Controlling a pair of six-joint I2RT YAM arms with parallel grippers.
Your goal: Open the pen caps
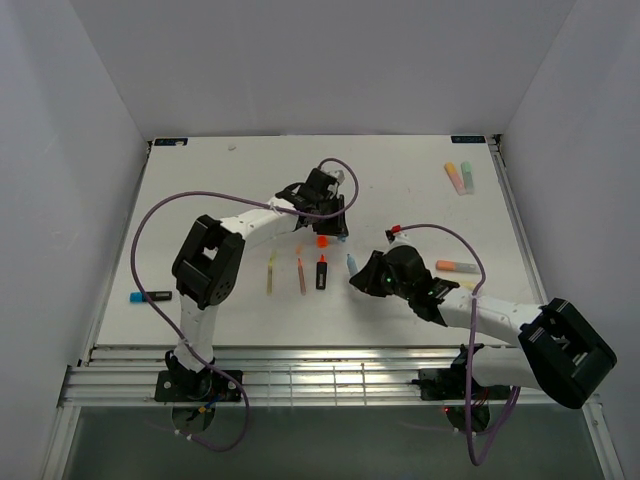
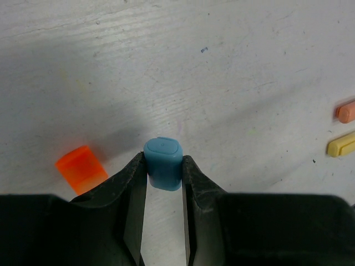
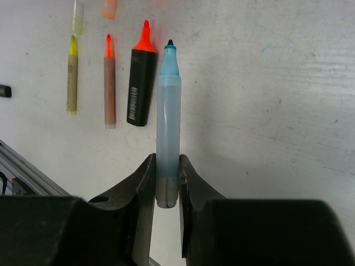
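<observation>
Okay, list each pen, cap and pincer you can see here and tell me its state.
Blue cap: off its pen, clamped in left pincer.
Blue pen: uncapped, tip bare, held by right pincer.
Orange cap: loose on the table.
Black-bodied orange highlighter: uncapped, lying flat.
Thin orange pen: uncapped, lying flat.
Yellow pen: uncapped, lying flat.

I am looking down at a white surface (image 1: 240,170) that is showing faint scuffs. Plain pale walls (image 1: 300,60) are closing it in on three sides, and metal rails (image 1: 330,375) are running along its near edge.
</observation>
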